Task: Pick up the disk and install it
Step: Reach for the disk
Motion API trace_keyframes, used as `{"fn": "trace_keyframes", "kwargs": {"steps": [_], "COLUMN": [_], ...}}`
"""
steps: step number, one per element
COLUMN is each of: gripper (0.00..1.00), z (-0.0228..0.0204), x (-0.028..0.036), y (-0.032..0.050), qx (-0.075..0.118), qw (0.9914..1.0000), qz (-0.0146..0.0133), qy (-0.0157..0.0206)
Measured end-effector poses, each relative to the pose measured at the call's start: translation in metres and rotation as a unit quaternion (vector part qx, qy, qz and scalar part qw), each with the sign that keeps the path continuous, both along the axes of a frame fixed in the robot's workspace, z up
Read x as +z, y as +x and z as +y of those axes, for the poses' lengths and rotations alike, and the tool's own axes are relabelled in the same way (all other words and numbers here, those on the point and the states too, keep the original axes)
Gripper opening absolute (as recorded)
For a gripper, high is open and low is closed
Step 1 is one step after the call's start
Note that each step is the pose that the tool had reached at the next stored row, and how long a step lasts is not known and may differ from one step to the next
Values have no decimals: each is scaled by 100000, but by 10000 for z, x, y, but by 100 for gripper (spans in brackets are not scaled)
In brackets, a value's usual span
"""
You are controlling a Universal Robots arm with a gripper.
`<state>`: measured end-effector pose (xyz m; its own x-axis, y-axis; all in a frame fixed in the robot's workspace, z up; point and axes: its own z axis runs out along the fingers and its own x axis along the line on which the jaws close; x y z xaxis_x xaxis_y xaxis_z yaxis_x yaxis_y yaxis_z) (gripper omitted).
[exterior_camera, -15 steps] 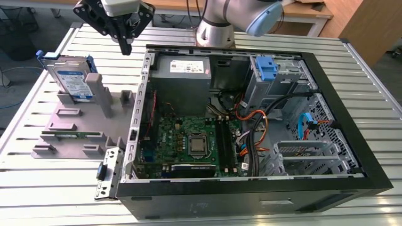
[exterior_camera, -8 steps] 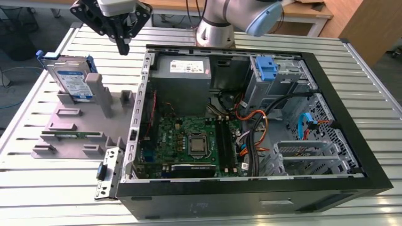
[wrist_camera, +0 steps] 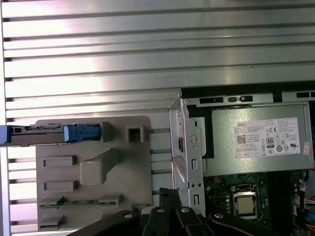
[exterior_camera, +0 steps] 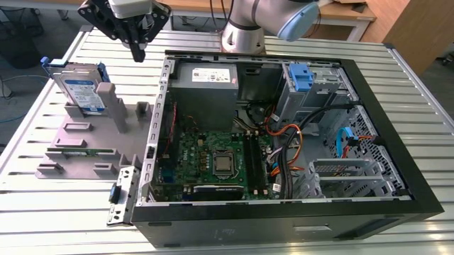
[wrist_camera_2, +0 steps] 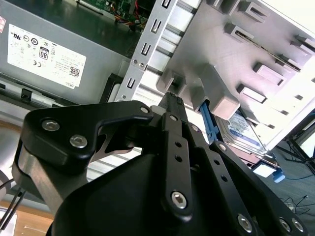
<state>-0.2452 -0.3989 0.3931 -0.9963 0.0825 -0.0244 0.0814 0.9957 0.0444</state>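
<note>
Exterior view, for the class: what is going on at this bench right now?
A robot arm's gripper hangs empty, jaws together, above the slatted table near the disk. The disk stands on edge in a grey holder beside the open computer case. It has not yet been picked up or installed.

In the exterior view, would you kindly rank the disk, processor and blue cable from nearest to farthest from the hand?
1. The disk, upright in the fixture, nearest the hand.
2. The processor, on the motherboard.
3. The blue cable, toward the exterior view's right.
</note>
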Motion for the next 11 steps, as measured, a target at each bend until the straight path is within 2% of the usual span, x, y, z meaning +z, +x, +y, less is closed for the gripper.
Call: {"fn": "trace_keyframes", "kwargs": {"steps": [11], "gripper": [11], "z": [0], "x": [-2], "y": [-76], "qx": [-3], "qw": [100000], "qz": [-3], "qy": [2]}}
